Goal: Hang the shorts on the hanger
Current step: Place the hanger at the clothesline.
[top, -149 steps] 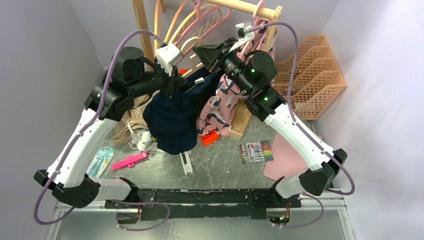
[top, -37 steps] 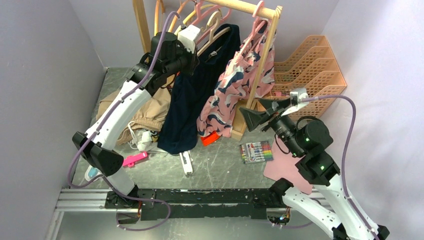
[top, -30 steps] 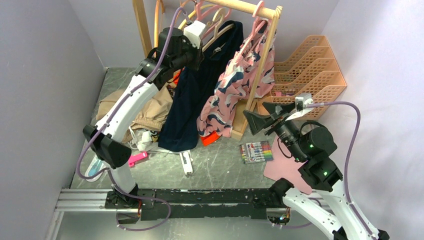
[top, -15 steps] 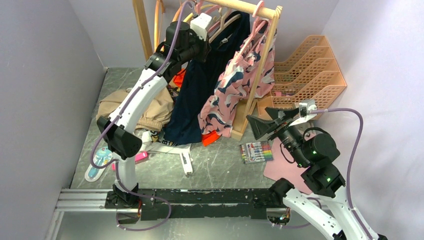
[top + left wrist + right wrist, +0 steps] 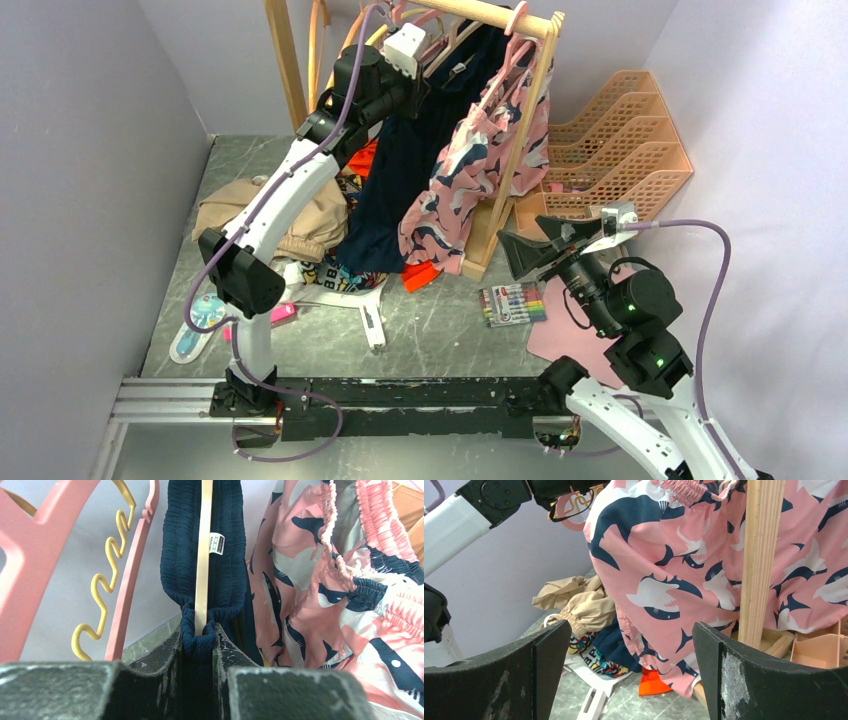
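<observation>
The navy shorts (image 5: 398, 185) hang long from the top of the rack, their hem just above the clothes pile. In the left wrist view the ribbed waistband (image 5: 220, 565) is stretched around the cream hanger (image 5: 202, 555), whose bar runs straight up from the jaws. My left gripper (image 5: 198, 641) is shut on the bunched waistband at the hanger's near end, high by the rail (image 5: 418, 88). My right gripper (image 5: 537, 243) stands wide open, well to the right of the rack and holding nothing; the right wrist view (image 5: 631, 630) looks between its fingers at the pink shorts.
Pink shark-print shorts (image 5: 470, 170) hang right beside the navy ones, against the wooden post (image 5: 518, 140). Pink (image 5: 131, 580) and yellow (image 5: 100, 595) hangers crowd the left. A tan garment (image 5: 300, 215), markers (image 5: 512, 302) and an orange file rack (image 5: 615, 140) lie around.
My left arm has moved the hanger and navy shorts back toward the rail, and the hem has risen off the pile. My right arm has drawn back to the right, and its gripper has opened.
</observation>
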Controlling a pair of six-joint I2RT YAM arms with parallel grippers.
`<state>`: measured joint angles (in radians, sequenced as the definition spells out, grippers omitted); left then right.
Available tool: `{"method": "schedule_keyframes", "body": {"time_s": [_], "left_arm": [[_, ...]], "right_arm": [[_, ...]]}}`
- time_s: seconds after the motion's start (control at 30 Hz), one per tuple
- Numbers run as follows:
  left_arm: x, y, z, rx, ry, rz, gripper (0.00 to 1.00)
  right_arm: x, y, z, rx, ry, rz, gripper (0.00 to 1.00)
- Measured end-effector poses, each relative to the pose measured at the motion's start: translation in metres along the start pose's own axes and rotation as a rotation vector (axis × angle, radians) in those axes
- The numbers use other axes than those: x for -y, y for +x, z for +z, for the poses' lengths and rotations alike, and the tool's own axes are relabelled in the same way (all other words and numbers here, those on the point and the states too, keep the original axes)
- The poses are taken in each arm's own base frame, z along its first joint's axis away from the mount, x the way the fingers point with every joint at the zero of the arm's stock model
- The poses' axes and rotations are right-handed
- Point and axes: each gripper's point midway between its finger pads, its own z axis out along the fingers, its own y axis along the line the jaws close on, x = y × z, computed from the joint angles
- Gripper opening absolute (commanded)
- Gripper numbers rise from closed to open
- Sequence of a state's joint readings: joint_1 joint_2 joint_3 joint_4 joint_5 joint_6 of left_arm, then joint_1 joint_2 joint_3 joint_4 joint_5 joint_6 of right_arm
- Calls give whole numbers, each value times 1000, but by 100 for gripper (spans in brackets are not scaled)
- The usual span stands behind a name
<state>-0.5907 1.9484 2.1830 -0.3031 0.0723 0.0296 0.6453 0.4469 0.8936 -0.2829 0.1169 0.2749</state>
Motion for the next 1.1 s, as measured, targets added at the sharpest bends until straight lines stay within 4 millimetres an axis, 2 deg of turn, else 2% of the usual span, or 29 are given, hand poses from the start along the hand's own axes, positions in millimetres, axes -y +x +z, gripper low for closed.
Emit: {"method": "schedule_keyframes", "body": {"time_s": [0.33,1.1], "left_arm": [[8,-2,3,24,19,59,7],[9,-16,3,67,28,93,7]], "right_arm": [[1,0,0,0,4,1,96],[1,7,5,-23,11,32,96]]}}
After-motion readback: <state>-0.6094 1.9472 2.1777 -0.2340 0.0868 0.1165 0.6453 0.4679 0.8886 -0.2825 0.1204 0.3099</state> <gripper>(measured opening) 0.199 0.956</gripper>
